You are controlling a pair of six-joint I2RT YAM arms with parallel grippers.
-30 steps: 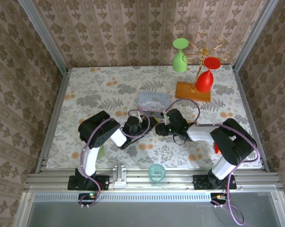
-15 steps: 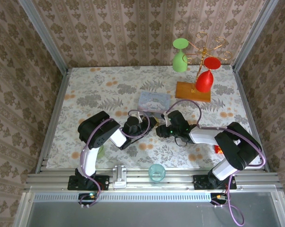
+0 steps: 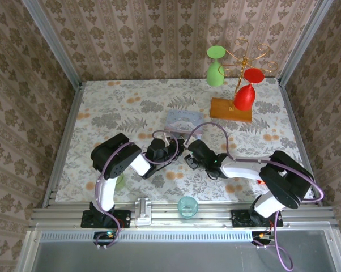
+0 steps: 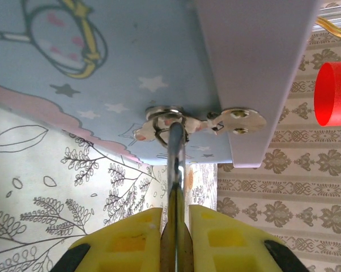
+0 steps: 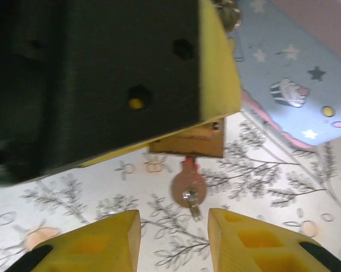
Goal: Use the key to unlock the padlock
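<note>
- While my left gripper (image 4: 174,226) pinches the small brass padlock (image 5: 187,139), twisting could make it slip.
- My right gripper (image 5: 173,224), fingers apart, may close off-centre and dislodge the tiny red-headed key (image 5: 187,182).

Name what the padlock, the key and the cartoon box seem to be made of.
The padlock looks brass-bodied, a dull golden brown. Its shackle is bright and mirror-like, probably steel. The key is metal, with a coppery reddish head. The box is likely printed tin, smooth pale blue, with a shiny riveted hasp.
</note>
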